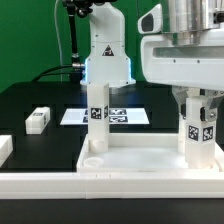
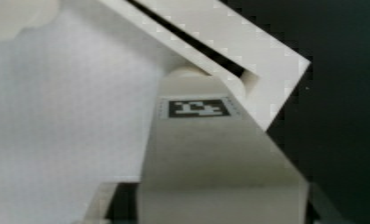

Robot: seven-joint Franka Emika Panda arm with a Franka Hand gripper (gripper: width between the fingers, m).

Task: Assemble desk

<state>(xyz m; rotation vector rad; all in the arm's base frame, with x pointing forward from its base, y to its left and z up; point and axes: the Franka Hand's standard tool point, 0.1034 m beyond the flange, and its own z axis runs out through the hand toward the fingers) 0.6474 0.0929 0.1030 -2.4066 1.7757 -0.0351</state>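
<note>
I see a white desk panel (image 1: 150, 165) and white legs (image 1: 97, 125) carrying black-and-white square tags. The table (image 1: 30, 100) is black, the backdrop (image 1: 30, 40) green.

No readable text; only black-and-white tags.

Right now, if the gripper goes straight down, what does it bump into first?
The gripper points down onto the upright leg standing in the desk panel. That leg comes first; its jaws look already around it.
</note>
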